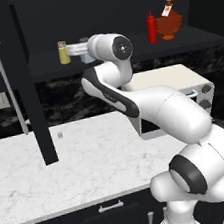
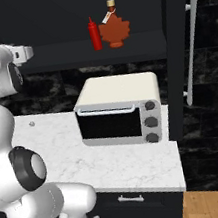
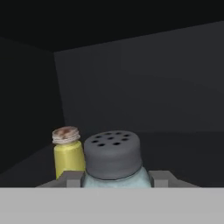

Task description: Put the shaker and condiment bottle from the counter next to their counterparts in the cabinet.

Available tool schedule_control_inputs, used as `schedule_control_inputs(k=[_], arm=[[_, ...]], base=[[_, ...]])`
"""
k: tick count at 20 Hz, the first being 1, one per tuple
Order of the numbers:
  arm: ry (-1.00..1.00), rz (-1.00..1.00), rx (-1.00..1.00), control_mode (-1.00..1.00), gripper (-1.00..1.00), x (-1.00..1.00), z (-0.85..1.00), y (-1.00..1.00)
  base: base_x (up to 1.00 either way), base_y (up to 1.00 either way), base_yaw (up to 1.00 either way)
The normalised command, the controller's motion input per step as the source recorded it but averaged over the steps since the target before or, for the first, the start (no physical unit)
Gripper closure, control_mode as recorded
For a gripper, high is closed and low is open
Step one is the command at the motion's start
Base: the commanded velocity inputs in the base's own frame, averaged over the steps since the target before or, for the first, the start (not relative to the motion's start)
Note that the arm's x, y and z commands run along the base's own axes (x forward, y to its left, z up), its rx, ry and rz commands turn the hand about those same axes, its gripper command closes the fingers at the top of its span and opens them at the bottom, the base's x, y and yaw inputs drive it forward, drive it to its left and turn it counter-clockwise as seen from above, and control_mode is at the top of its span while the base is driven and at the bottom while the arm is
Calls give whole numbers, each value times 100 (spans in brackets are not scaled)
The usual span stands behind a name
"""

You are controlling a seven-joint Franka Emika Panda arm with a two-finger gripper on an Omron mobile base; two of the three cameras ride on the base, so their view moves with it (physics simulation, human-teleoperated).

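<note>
A: The fingers (image 3: 75, 178) sit on either side of the shaker (image 3: 113, 162), apparently gripping it, inside the cabinet (image 1: 126, 56) just beside the yellow shaker (image 3: 68, 151).

B: Is it down on the shelf (image 1: 185, 40)?

A: I cannot tell. Let go too high and it may topple into the yellow one.

B: And the red bottle (image 2: 95, 34)?

A: Already beside the brown bottle (image 2: 113, 29).
</note>
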Motion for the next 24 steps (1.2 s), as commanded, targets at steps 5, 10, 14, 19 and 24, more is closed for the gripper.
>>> schedule_control_inputs(k=[5,10,14,19,24], arm=[[0,0,0,-100,100,44,-6,0],[0,0,0,-100,100,27,-15,0],[0,0,0,-100,100,21,-18,0],[0,0,0,-100,100,27,-12,4],[0,0,0,-100,100,25,-10,9]], base=[[0,0,0],[0,0,0],[0,0,0],[0,0,0],[0,0,0]])
